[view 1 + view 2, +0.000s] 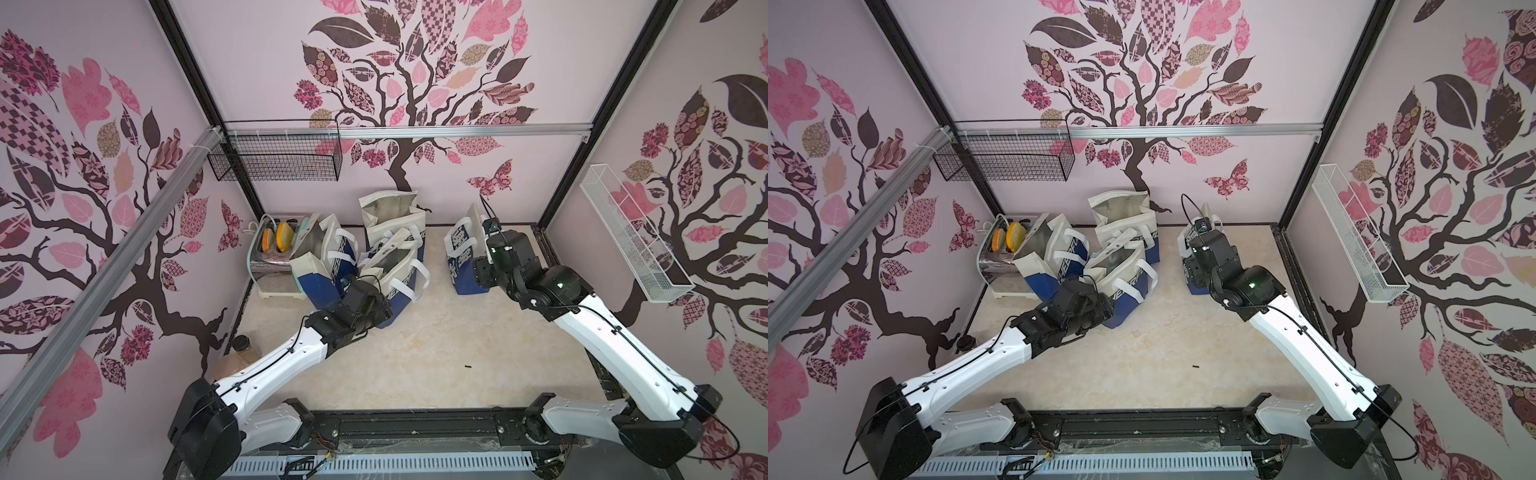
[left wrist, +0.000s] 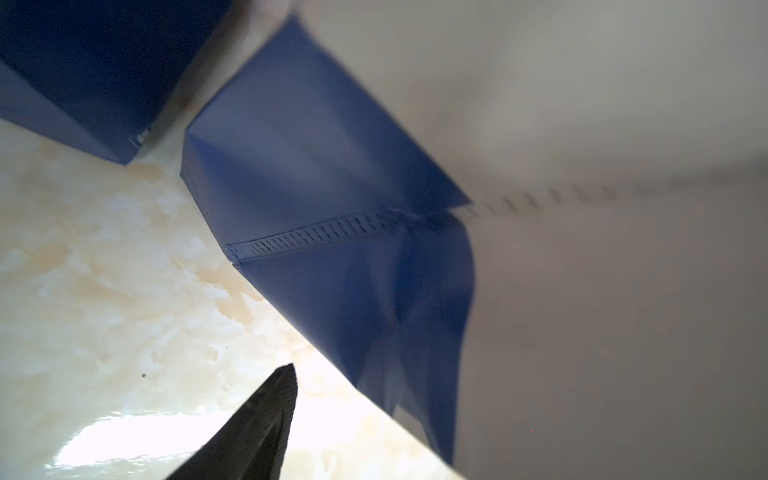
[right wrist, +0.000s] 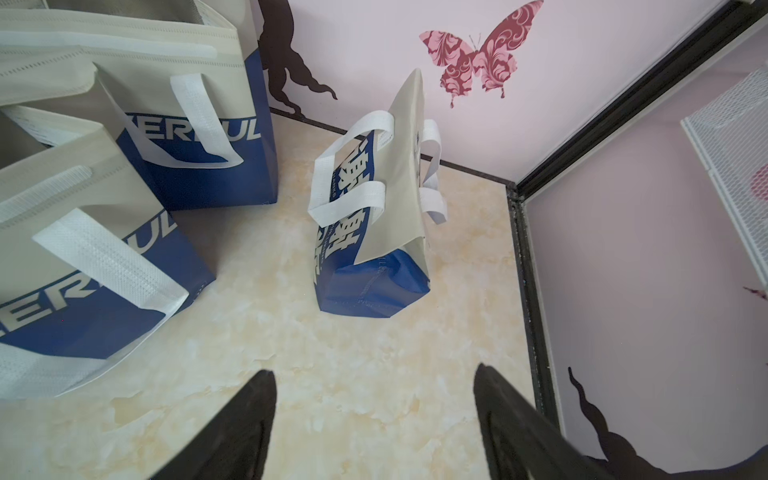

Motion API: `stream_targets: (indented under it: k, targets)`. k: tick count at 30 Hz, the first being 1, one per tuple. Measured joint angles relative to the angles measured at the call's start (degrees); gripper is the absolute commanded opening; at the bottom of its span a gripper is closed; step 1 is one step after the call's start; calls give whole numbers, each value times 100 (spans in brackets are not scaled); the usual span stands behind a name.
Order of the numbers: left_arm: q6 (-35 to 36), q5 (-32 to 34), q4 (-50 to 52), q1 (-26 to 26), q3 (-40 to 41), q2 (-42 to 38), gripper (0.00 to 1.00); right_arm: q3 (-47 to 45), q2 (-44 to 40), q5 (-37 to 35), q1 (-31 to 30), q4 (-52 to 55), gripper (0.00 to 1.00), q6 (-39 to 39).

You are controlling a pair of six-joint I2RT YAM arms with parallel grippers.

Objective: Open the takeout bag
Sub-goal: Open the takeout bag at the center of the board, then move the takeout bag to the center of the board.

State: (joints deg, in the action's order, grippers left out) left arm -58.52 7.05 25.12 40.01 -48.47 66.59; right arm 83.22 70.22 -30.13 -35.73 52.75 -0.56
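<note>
Four beige-and-blue takeout bags with white handles stand at the back of the floor. Three gape open in a cluster: a left one (image 1: 316,257), a back one (image 1: 390,216) and a front one (image 1: 395,266). My left gripper (image 1: 380,309) is low against the front bag's blue bottom corner (image 2: 316,199). One black finger (image 2: 266,424) shows well off to the side; the bag's beige wall hides the other. A fourth bag (image 1: 461,253) (image 3: 374,216) stands apart to the right, pressed flat and closed. My right gripper (image 3: 374,374) hovers open in front of it, holding nothing.
A metal appliance with yellow-orange items (image 1: 274,245) sits at the back left behind the bags. A black wire basket (image 1: 278,160) hangs on the back wall, a white mesh shelf (image 1: 631,241) on the right wall. A dark-lidded jar (image 1: 241,345) stands by the left arm.
</note>
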Motion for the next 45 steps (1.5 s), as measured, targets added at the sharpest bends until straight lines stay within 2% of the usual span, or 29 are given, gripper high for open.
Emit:
stream_targets:
  k: [6, 10, 14, 16, 18, 22, 27, 34, 40, 45]
  targets:
    - [109, 57, 114, 17, 697, -1255, 80, 66, 0, 468, 236, 271, 78, 507]
    - [398, -90, 151, 118, 1368, -1845, 78, 151, 17, 933, 728, 409, 78, 883]
    - [1029, -564, -37, 673, 1617, -2166, 77, 306, 24, 1307, 1281, 509, 78, 1154]
    - [1419, -844, -243, 1198, 1458, -2065, 76, 435, 26, 1370, 1386, 557, 78, 1246]
    - [1770, -957, -278, 1674, 1034, -1685, 76, 579, 22, 1434, 1388, 575, 78, 1351]
    - [2315, -990, -289, 2321, -483, -144, 74, 789, -48, 1469, 1399, 579, 78, 1596]
    - [2638, -579, -590, 2374, -2109, 1657, 74, 811, -555, 1191, 1419, 597, 76, 1878]
    - [3202, 793, -669, 2354, -4717, 4002, 72, 664, -1705, 841, 1419, 723, 75, 2114]
    - [3523, 1519, -1119, 2236, -4957, 4771, 69, 442, -2369, 776, 1419, 1023, 75, 2157]
    - [3639, 1834, -1526, 2068, -4701, 4876, 65, 376, -2699, 752, 1419, 1266, 74, 2131]
